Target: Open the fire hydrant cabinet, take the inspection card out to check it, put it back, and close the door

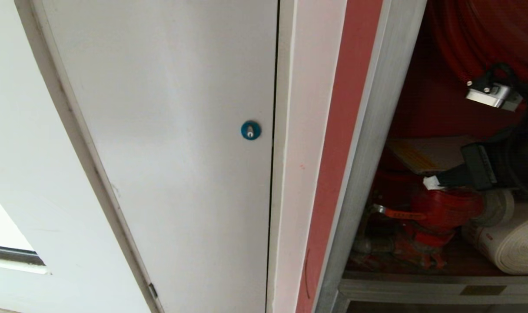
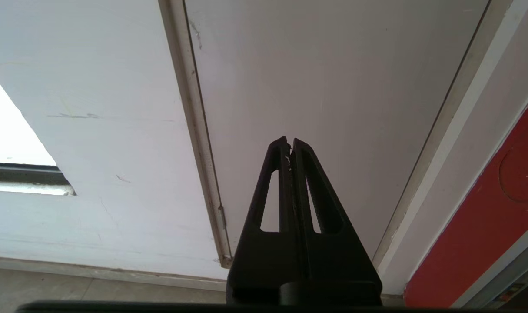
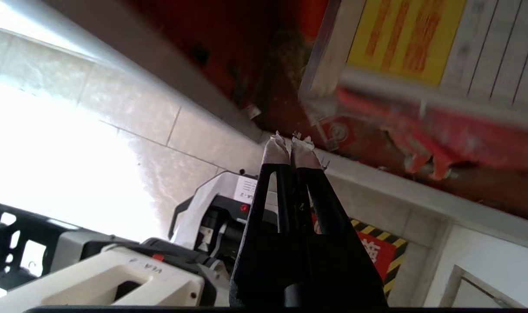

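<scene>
Setting: white wall [image 1: 11,130] with a plain white door [image 1: 168,130] at the left of the head view, carrying a round blue lock [image 1: 250,130]; a pale tiled floor [image 3: 129,117] shows in the right wrist view.
Cabinet: the fire hydrant cabinet [image 1: 363,143] stands to the right of the white door, open, its silver frame edged by a red strip and its inside red.
Cabinet contents: a red hose reel [image 1: 476,34] at the top, a red valve [image 1: 442,208] low down, and a white rolled hose [image 1: 511,243] to the right of the valve on the cabinet's bottom shelf.
Card: the inspection card [image 1: 424,154] lies inside the cabinet above the valve, tilted; in the right wrist view [image 3: 424,39] it shows a yellow block with red lettering and a ruled grid.
Right gripper: the right gripper [image 3: 291,150] has its fingers pressed together with nothing between them; their tips are wrapped in white tape. In the head view it [image 1: 433,182] reaches in from the right, its tips just under the card's lower edge and above the valve; whether they touch the card cannot be told.
Left gripper: the left gripper [image 2: 289,145] has its fingers closed on nothing and hangs in front of the white door, well apart from the cabinet.
Cabinet door: not seen in any view.
</scene>
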Tool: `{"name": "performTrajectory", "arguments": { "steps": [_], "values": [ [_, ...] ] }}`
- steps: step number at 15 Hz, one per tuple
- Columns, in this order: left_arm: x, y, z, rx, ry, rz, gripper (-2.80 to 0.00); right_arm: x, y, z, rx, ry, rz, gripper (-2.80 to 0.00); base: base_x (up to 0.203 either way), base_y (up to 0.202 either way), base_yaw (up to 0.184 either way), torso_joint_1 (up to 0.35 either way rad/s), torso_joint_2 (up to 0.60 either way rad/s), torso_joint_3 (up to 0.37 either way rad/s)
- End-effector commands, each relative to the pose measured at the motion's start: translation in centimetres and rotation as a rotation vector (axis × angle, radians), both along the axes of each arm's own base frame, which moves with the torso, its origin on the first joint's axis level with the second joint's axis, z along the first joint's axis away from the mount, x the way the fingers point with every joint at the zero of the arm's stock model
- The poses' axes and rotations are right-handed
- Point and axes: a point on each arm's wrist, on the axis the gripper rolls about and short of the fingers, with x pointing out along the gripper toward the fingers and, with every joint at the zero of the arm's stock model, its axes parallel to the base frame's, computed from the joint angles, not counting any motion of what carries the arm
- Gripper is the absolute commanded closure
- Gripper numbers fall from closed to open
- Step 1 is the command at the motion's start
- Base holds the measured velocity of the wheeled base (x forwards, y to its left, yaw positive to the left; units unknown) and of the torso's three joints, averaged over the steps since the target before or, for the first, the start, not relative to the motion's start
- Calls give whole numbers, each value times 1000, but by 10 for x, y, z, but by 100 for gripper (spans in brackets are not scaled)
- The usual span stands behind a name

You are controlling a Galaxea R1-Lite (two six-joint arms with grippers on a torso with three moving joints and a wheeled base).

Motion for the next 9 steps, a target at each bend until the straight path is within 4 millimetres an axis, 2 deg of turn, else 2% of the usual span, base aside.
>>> {"name": "performTrajectory", "arguments": {
  "steps": [1, 9],
  "values": [
    [0, 0, 0, 0, 0, 1, 0, -19, -4, 5, 10, -28, 6, 0, 0, 0, 0, 0, 0, 0],
    [0, 0, 0, 0, 0, 1, 0, -112, -28, 26, 148, -197, -46, 0, 0, 0, 0, 0, 0, 0]
  ]
}}
